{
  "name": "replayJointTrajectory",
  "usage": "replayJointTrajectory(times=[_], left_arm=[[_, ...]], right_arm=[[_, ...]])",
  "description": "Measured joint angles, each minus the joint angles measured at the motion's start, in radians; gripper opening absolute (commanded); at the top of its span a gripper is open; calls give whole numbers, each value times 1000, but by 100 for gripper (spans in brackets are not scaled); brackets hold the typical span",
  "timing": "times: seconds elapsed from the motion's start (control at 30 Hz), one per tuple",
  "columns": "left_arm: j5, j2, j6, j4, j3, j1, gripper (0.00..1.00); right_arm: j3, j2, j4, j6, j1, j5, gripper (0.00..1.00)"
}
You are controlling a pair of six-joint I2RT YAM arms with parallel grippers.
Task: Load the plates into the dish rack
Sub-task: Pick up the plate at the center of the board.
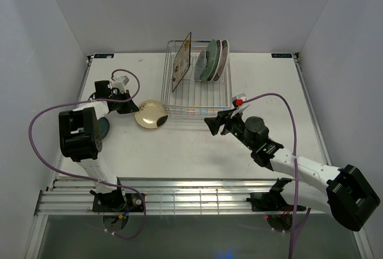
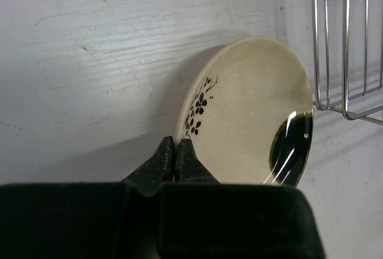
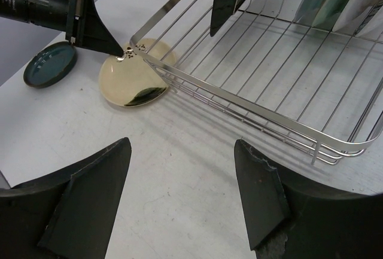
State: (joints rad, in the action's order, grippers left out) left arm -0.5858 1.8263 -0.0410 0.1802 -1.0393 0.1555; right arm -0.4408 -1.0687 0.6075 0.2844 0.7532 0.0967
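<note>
Top external view: left claw (image 1: 133,107) pressed together on the left rim of the cream plate (image 1: 151,114), which lies just left of the dish rack (image 1: 200,97), by its near-left corner. From the left wrist: fingertips (image 2: 158,166) shut tight at the plate's edge, beside its dark blossom sprig. Seemingly nipping the rim, though hard to tell whether the plate lies flat on the table (image 1: 179,151). Near-left of that claw, partly hidden under the arm: dark teal plate (image 1: 103,127), apart from the cream one. Right claw (image 1: 214,122) spread wide, holding nothing, just near of the rack's near edge, well apart from the cream plate. Standing at the rack's far end: square floral plate (image 1: 182,61), pale green plate (image 1: 209,61), white plates (image 1: 223,55).
</note>
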Motion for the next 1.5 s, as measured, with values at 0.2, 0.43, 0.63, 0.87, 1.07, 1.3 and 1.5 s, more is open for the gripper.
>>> replayJointTrajectory(times=[0.2,0.43,0.63,0.87,1.07,1.3,1.5], left_arm=[[47,-44,-10,0,1,14,0],[117,-116,-24,-3,30,37,0],[122,-183,-25,-3,52,85,0],[38,-292,-11,3,66,152,0],[-67,-328,2,37,66,185,0],[-196,-389,17,68,66,196,0],[-290,-462,24,74,70,196,0]], right_arm=[[0,-19,17,3,0,-15,76],[0,-50,24,11,0,-37,75],[0,-58,31,20,0,-55,75],[0,-60,32,23,0,-71,76],[0,-66,46,24,0,-88,76],[-6,-114,86,45,0,-160,79],[-32,-189,133,76,4,-225,80]])
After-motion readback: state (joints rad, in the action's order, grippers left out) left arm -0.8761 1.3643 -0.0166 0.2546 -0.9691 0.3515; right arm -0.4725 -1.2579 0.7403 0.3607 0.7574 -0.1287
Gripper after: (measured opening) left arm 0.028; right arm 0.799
